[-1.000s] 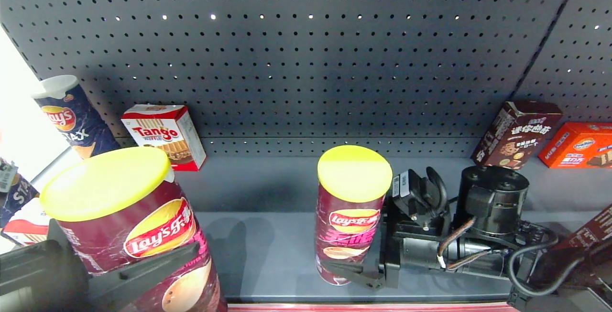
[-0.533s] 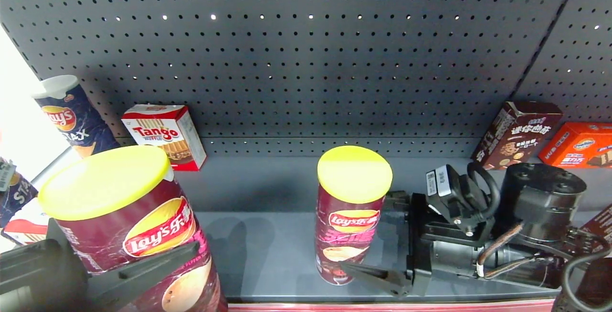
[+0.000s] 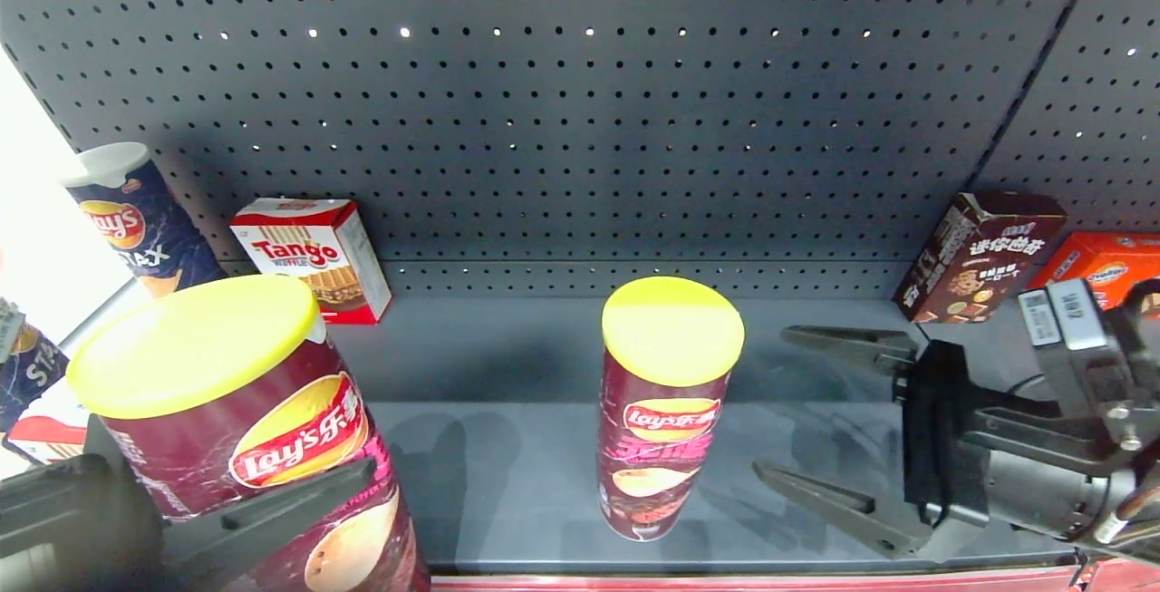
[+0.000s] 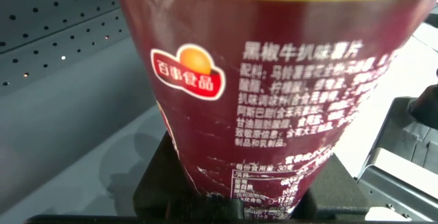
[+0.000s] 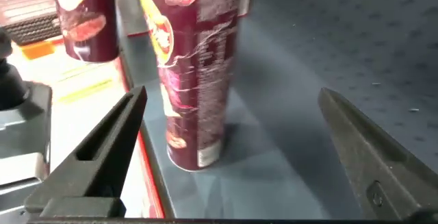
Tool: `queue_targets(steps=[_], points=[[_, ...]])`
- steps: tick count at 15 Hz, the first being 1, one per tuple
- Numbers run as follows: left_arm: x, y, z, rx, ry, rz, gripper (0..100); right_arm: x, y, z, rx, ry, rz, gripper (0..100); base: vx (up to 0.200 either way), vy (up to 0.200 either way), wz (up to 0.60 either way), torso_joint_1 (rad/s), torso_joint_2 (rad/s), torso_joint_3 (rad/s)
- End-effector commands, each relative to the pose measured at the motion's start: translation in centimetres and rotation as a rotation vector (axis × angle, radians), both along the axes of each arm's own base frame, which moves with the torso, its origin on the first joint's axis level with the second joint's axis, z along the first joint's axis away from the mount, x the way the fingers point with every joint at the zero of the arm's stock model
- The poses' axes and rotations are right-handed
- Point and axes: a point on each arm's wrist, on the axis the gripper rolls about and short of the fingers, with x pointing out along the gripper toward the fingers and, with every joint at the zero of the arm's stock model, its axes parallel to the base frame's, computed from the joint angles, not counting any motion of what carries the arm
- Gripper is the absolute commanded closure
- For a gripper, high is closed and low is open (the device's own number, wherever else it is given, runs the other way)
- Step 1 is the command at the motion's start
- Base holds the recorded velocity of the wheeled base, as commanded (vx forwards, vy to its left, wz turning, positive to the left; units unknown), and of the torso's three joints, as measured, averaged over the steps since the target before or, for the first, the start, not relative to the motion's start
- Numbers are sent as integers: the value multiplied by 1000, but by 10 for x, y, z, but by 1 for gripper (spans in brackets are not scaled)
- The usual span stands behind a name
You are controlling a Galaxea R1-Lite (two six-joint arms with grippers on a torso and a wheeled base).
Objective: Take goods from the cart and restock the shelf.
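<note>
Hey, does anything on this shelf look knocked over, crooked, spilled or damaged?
Nothing stands out. The chip can stands upright on the shelf, lid on, clear of the open right gripper. The wafer box and brown box at the back look intact; nothing spilled.

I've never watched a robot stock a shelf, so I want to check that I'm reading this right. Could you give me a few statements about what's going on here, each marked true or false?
1. The right gripper is clamped on the shelf can. False: it is open and apart from that can, to its right.
2. The left gripper holds a second can with a yellow lid, the held can. True.
3. The shelf can has tipped over. False: it stands upright on the shelf, lid on.
4. A red-and-white wafer box stands at the back of the shelf, left of the shelf can. True.
</note>
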Motion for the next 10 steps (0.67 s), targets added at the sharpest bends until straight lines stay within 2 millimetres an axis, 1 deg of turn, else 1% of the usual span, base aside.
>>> queue_targets(steps=[1,3,4,6,8,10], points=[[-1,1,2,-4,-9,0,100,-20,-28,16,57,-81,-112,0,0,0,0,0,0,0],[-1,0,4,-7,-16,0,100,-32,-44,26,92,-122,-223,0,0,0,0,0,0,0],[-1,0,4,-9,-18,0,100,-46,-54,30,111,-133,-307,0,0,0,0,0,0,0],[-1,0,4,-7,-16,-2,100,-77,-72,29,127,-119,-440,0,0,0,0,0,0,0],[-1,0,4,-7,-18,-3,100,-110,-92,17,148,-80,-516,0,0,0,0,0,0,0],[-1,0,5,-7,-22,-7,100,-143,-110,-2,145,-50,-584,0,0,0,0,0,0,0]])
